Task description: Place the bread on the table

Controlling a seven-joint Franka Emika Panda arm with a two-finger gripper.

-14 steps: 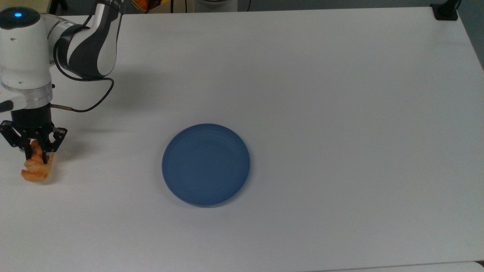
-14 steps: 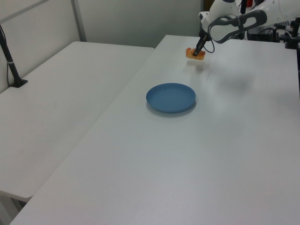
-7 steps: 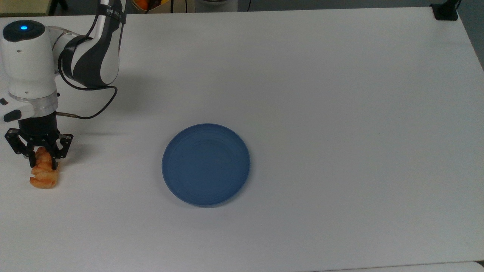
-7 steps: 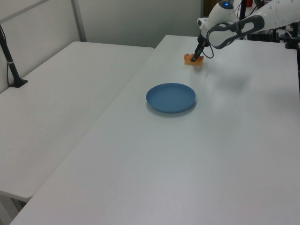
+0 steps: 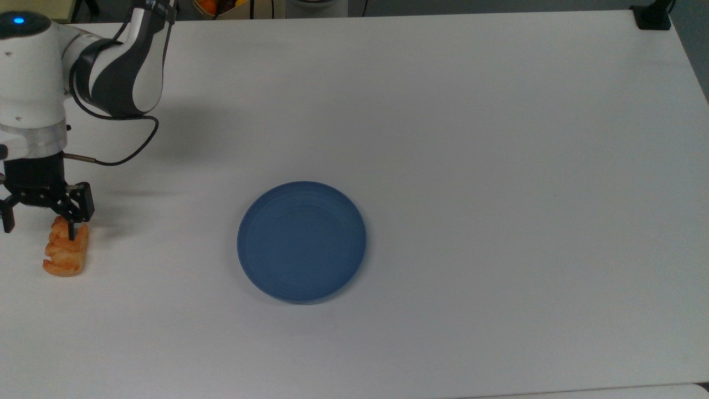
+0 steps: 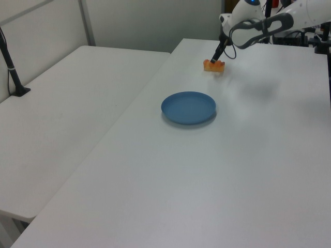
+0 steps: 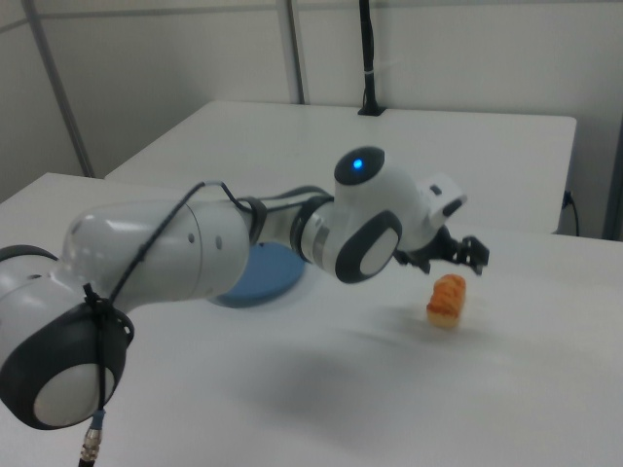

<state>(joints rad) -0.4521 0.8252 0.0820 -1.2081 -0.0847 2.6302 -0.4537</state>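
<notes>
The bread [image 5: 66,252] is a small golden-orange flaky roll lying on the white table [image 5: 471,138] near the top view's left edge. My gripper [image 5: 39,224] hangs just above the roll's far end, open, with its black fingers spread wide and nothing between them. From the right view, the bread [image 7: 448,298] rests on the tabletop below the gripper [image 7: 458,251]. The left view has the bread [image 6: 213,65] at the far end of the table, under the gripper [image 6: 215,57].
A round blue plate [image 5: 302,241] sits mid-table with nothing on it, well to the bread's right in the top view. A black clamp [image 5: 653,16] is at the table's top right corner. In the left view, a second white table [image 6: 67,103] adjoins on the left.
The gripper set the bread down on the table, opened its fingers and rose slightly off it. The bread now lies flat, released.
</notes>
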